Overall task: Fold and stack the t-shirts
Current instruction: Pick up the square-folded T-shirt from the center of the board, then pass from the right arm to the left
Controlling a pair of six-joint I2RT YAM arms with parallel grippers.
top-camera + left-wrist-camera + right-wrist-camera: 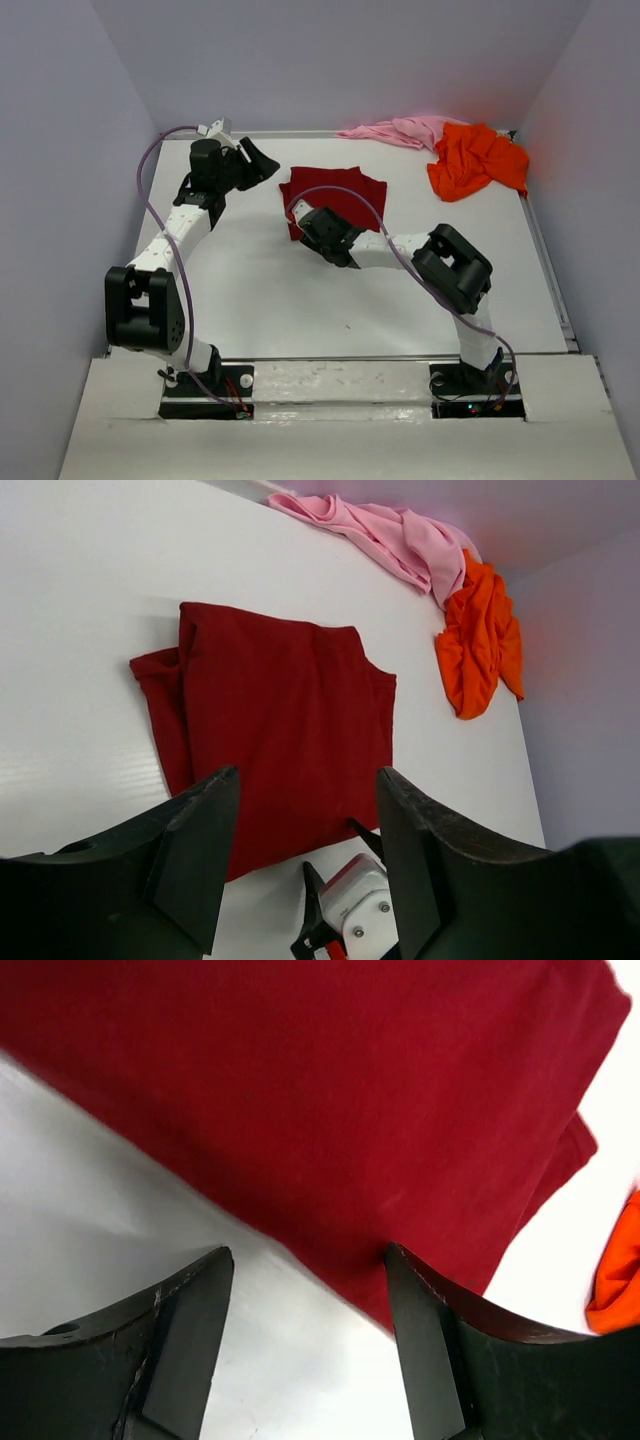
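Crimson t-shirt [350, 190] lies part-folded on the surface [300, 310] right under the right end effector [305, 1255], left end effector [307, 775] hovering just beside it, both open and empty, so next likely needs a clean pinch on the near hem for another fold.

The table [300, 300] is showing plain white. The dark red t-shirt [335, 195] is lying on it, unpatterned. A pale pink t-shirt [400, 130] is showing at the far edge and a bright orange t-shirt [478, 160] in the far right corner, both plain. The left arm [180, 235] and right arm [400, 248] are showing white links with black joints, lilac cables [150, 215] trailing along them. The left gripper [307, 775] and right gripper [307, 1252] are looking matte black.
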